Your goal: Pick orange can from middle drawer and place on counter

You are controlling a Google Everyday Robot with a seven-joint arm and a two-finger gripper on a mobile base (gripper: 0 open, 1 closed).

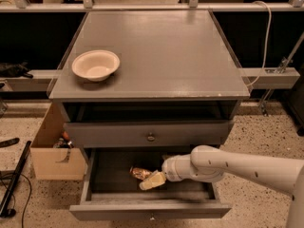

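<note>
The orange can (138, 173) lies on its side on the dark floor of the pulled-out middle drawer (150, 210), left of centre. My gripper (149, 180) reaches into the drawer from the right on the white arm. Its cream tip sits just right of and in front of the can, touching or nearly touching it. The grey counter (171, 46) forms the top of the cabinet above.
A cream bowl (95, 64) stands on the counter's left side. The drawer above (151, 137) is shut, with a round knob. An open cardboard box (53, 153) sits on the floor left of the cabinet. A rail and a cable run behind and to the right.
</note>
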